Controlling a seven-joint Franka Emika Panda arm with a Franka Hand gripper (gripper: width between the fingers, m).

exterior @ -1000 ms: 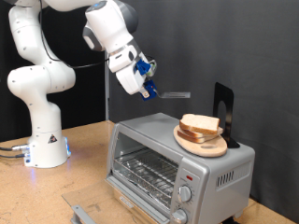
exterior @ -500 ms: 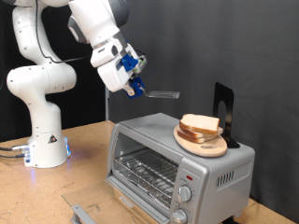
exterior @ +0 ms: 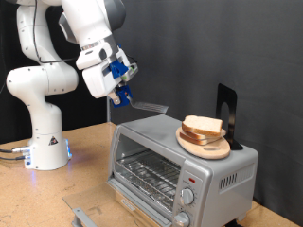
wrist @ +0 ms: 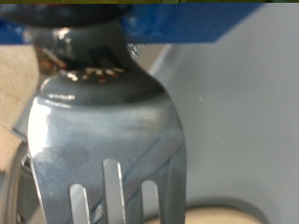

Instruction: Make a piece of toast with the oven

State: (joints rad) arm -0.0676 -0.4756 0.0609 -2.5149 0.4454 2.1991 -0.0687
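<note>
My gripper (exterior: 121,93) hangs above the upper-left corner of the oven (exterior: 180,156) in the exterior view. It is shut on the handle of a slotted metal spatula (exterior: 150,107), whose blade points toward the exterior view's right, just over the oven's top. The wrist view is filled by the spatula (wrist: 103,131), with the grey oven top (wrist: 248,103) behind it. Pieces of toast bread (exterior: 202,126) are stacked on a round wooden board (exterior: 206,148) on the oven's roof, to the right of the blade. The oven door (exterior: 95,214) hangs open and shows the wire rack (exterior: 150,175).
A black upright holder (exterior: 226,112) stands behind the board on the oven. The arm's white base (exterior: 45,142) sits on the wooden table (exterior: 57,194) at the exterior view's left. A black curtain backs the scene.
The arm has swung toward the exterior view's left and a little lower, carrying the spatula away from the bread. The blade now tilts slightly down over the oven's left end.
</note>
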